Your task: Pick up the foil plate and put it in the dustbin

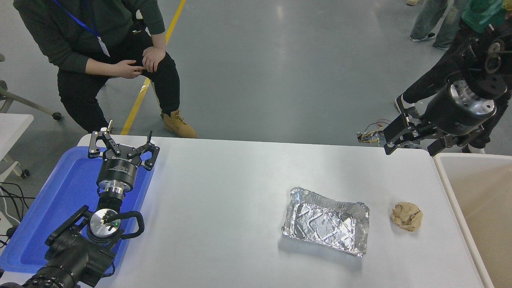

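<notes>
The foil plate (326,221) is a crinkled silver tray lying flat on the white table (224,192), right of centre. The dustbin (476,200) with its cream rim and beige inside stands at the table's right edge. My right gripper (412,145) hangs open and empty above the table's far right corner, well beyond and to the right of the foil plate. My left gripper (122,144) is parked open over the blue tray at the lower left.
A crumpled tan paper ball (407,216) lies between the foil plate and the dustbin. A flat blue tray (60,200) sits at the left edge. A person (100,60) crouches beyond the far left edge; other people's legs (432,20) stand at top right.
</notes>
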`<action>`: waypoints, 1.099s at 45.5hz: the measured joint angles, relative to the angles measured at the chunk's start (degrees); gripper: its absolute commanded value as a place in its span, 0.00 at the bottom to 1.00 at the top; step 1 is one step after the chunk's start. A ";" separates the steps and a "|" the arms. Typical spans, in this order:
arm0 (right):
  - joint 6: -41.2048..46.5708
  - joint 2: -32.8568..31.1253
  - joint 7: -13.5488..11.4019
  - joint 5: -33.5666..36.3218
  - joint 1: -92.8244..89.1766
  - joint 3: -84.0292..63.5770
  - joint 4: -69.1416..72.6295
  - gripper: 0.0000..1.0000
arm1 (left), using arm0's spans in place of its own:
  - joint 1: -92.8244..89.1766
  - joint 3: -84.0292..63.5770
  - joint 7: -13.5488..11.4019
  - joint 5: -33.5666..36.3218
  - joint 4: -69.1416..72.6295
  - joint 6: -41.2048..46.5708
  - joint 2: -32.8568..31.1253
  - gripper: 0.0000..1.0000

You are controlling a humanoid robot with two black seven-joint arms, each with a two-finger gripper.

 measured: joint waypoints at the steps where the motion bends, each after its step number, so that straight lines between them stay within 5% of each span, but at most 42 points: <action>1: 0.00 0.03 0.00 0.02 0.00 0.03 0.00 1.00 | 0.00 -0.01 0.00 0.00 0.00 0.00 0.00 1.00; 50: 0.00 1.49 -0.01 0.07 -0.26 1.09 -0.39 1.00 | 0.00 -0.04 0.00 0.00 0.00 0.00 0.00 1.00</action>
